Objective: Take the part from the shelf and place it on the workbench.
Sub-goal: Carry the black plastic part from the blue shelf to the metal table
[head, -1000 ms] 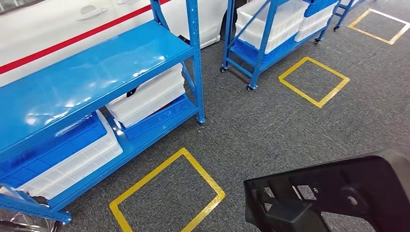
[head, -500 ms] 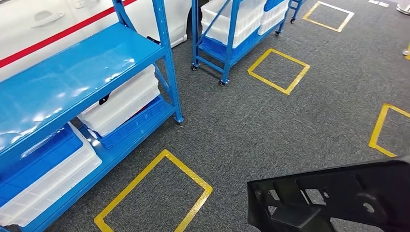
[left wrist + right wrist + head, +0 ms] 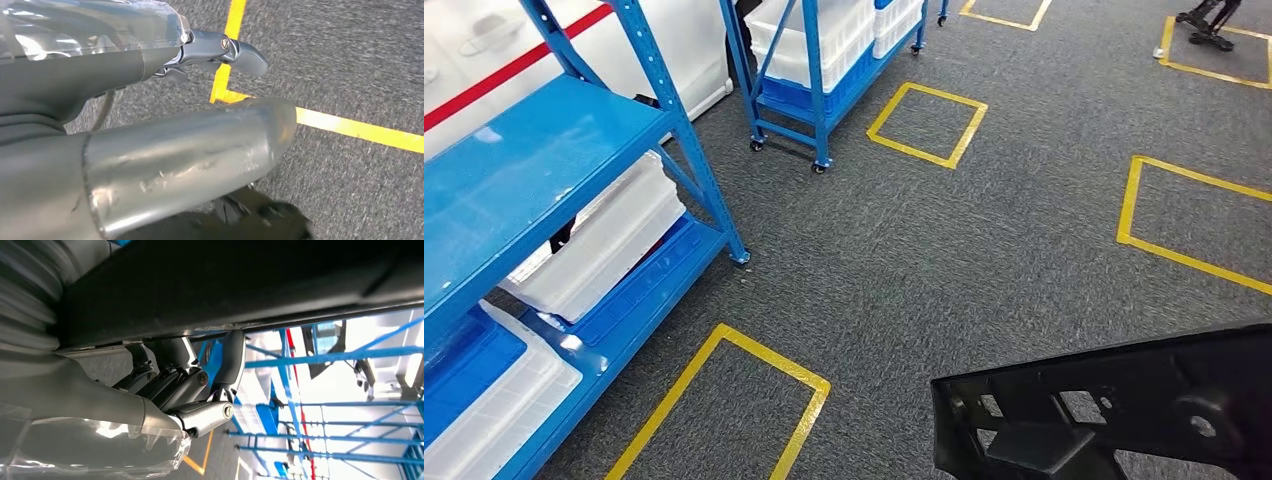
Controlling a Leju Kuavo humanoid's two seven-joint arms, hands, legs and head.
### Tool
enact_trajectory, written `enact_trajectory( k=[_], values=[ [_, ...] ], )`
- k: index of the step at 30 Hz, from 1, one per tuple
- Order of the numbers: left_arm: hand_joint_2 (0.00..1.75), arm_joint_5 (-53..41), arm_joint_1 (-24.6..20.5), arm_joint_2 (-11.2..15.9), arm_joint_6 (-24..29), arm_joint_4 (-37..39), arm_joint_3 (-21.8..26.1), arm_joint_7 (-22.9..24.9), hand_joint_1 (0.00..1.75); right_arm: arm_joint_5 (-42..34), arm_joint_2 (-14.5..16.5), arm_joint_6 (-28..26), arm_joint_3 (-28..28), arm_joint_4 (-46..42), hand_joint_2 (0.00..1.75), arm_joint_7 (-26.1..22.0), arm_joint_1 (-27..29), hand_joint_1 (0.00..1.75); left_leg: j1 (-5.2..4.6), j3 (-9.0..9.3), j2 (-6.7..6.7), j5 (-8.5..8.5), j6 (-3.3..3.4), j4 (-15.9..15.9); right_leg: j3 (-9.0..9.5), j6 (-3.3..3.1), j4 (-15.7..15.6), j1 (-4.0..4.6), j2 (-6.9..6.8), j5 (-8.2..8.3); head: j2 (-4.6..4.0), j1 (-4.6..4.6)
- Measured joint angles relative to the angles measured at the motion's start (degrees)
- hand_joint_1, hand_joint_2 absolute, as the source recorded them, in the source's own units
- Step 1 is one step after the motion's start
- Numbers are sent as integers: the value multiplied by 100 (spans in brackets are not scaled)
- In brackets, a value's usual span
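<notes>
The part [image 3: 1124, 410] is a large black plastic frame with cut-out openings, carried low at the right of the head view above the grey carpet. In the right wrist view my right hand [image 3: 190, 385] grips the part [image 3: 250, 285], its dark fingers [image 3: 232, 360] curled up against the part's lower edge. My left hand [image 3: 165, 100] hangs over the floor with nothing in it, the fingers [image 3: 245, 52] stretched out and apart from the thick thumb.
A blue shelf rack [image 3: 514, 180] with white bins [image 3: 599, 245] on its lower level stands at the left. Behind it is a wheeled blue cart [image 3: 814, 100] loaded with white crates. Yellow tape squares [image 3: 927, 125] mark the grey carpet [image 3: 944, 250], one close in front [image 3: 724, 410].
The whole picture has slid to the left, so the camera has turned right, away from the shelf. The black part keeps its place in my right hand.
</notes>
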Motion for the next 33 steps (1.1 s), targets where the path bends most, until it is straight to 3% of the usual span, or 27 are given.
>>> enact_trajectory(
  k=[1,2,4,5,7,8,10,12,14,16,17,19,21,23,24,25,27,29,31,32,33],
  values=[
    [0,3,-13,0,4,0,6,12,0,9,2,10,1,1,175,6,-5,175,0,-101,-25,-43,2,219,-11,-5,8,10,77,5,0,-1],
    [0,6,-28,0,8,0,10,18,0,15,2,18,2,1,175,10,-7,175,-1,-108,-38,29,9,232,-17,-7,20,17,161,7,0,-1],
    [0,8,-50,-1,20,0,16,22,0,24,2,33,1,2,175,21,-8,175,7,151,-174,428,37,-344,-23,2,52,18,330,5,0,-1],
    [0,9,-55,-1,33,0,22,23,0,24,2,44,1,4,175,26,-13,175,18,311,-364,602,56,-722,-33,18,75,23,410,5,0,1],
    [0,26,-56,-3,68,0,48,30,0,33,3,72,2,7,175,48,-30,175,30,489,-675,740,87,-1202,-92,86,110,13,568,21,0,4],
    [0,39,-58,-4,82,0,62,36,0,42,3,85,2,9,175,61,-36,175,22,501,-715,723,108,-1260,-127,137,111,0,650,42,0,5],
    [0,60,-71,-17,94,0,83,45,0,58,4,102,2,10,175,84,-37,175,12,522,-548,759,175,-1320,-187,231,102,-28,745,83,0,7],
    [0,66,-79,-34,97,-1,95,43,0,68,3,112,0,14,175,95,-47,175,15,554,-354,817,270,-1407,-313,278,310,-9,465,-54,0,41],
    [0,66,-62,-40,102,-2,107,40,0,79,4,124,1,30,175,109,-71,175,-11,556,-149,833,331,-1441,-616,303,931,4,80,-419,0,78],
    [0,53,-46,-40,110,-2,113,42,0,91,3,121,1,54,175,133,-80,175,-41,546,64,821,346,-1436,-892,335,1530,-11,-35,-659,0,85],
    [0,18,-42,-42,112,-2,113,43,0,92,3,85,0,64,175,143,-75,175,-50,543,159,813,344,-1435,-902,344,1585,-19,-59,-633,0,85],
    [0,-87,-20,-49,110,-2,104,19,0,80,3,-20,-3,74,175,153,-53,175,-56,557,317,788,319,-1427,-569,334,1059,-22,-157,-335,0,87],
    [0,-147,37,-63,101,-3,96,-32,0,66,3,-78,-11,71,175,155,-19,175,-74,597,446,743,266,-1411,-125,273,309,18,-388,-103,0,87],
    [0,-151,86,-75,86,-6,96,-57,0,62,4,-79,-17,63,175,152,12,175,-90,646,556,708,206,-1400,24,206,32,68,-477,-70,0,84],
    [0,-152,95,-81,81,-8,96,-58,0,62,4,-78,-19,59,175,152,29,175,-92,670,608,702,179,-1403,12,181,30,80,-409,-57,0,82],
    [0,-153,96,-86,78,-11,96,-55,0,61,5,-76,-20,52,175,152,44,175,-85,680,633,687,151,-1401,10,148,11,65,-348,-41,0,82],
    [0,-151,88,-92,75,-22,96,-46,0,64,6,-69,-20,43,175,156,61,175,-63,625,440,544,99,-1232,16,80,-49,32,-235,4,0,67],
    [0,-136,88,-92,69,-30,100,-23,0,74,7,-44,-9,38,175,172,52,175,-39,364,112,196,62,-629,19,35,-78,20,-119,28,0,41],
    [0,-117,90,-92,78,-31,108,19,0,104,6,4,2,44,175,197,44,175,-32,40,-14,-67,40,56,12,20,-67,30,31,30,0,31],
    [0,-113,85,-90,90,-31,112,40,0,124,6,29,5,49,175,206,44,175,-30,-28,-30,-42,32,174,11,20,-55,33,114,29,0,31],
    [0,-113,76,-89,104,-31,115,54,0,140,6,49,7,54,175,213,44,175,-23,1,-46,96,29,75,12,26,-38,32,199,25,0,30]
  ],
)
